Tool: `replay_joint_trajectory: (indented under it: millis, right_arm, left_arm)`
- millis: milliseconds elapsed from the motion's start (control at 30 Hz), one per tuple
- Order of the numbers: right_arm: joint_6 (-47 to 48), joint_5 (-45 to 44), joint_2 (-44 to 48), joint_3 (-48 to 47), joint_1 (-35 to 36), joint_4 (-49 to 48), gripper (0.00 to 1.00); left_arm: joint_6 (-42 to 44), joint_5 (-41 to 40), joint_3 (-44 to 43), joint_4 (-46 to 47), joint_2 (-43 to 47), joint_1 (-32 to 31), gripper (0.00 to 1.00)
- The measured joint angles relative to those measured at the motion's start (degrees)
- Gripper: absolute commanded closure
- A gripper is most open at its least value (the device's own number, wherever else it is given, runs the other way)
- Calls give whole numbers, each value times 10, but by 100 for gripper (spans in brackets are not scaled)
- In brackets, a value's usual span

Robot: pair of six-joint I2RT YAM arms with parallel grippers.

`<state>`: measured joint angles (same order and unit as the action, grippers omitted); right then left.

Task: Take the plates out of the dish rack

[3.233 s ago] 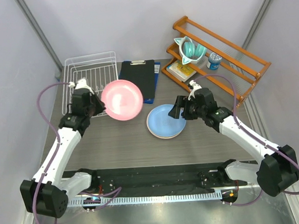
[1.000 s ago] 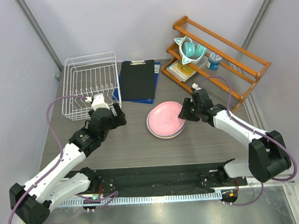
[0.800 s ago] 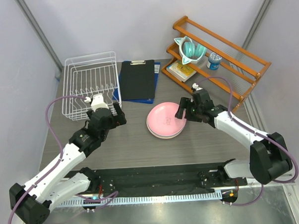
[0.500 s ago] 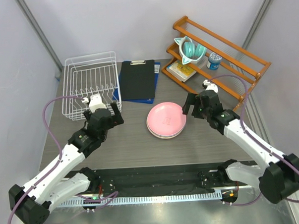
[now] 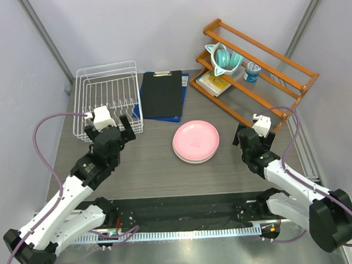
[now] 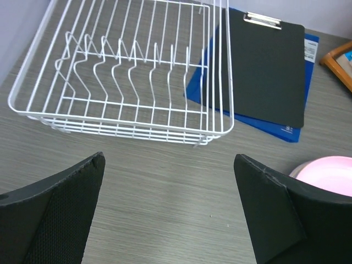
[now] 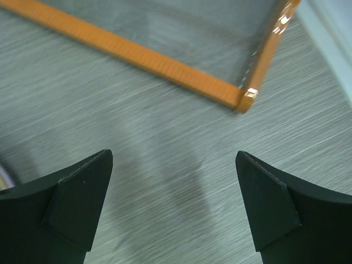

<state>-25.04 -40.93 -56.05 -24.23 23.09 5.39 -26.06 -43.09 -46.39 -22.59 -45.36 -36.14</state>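
On the grey table (image 5: 154, 168) an orange wooden shelf (image 5: 266, 64) stands far right and the white wire dish rack (image 5: 106, 94) far left, with a black clipboard (image 5: 161, 93) between them. The plates (image 5: 195, 139) lie stacked at the table's middle, pink on top, apart from the rack. The left gripper (image 6: 169, 159) hovers beside the rack, fingers wide apart. The right gripper (image 7: 174, 154), also spread, hangs near the shelf's corner.
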Motion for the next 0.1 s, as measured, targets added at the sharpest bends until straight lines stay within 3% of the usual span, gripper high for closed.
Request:
replay_joint_trajectory:
  millis: [100]
  right_arm:
    - [19,-34,9,11,0,-30,0]
  left_arm:
    - [13,-12,0,5,3,0,1]
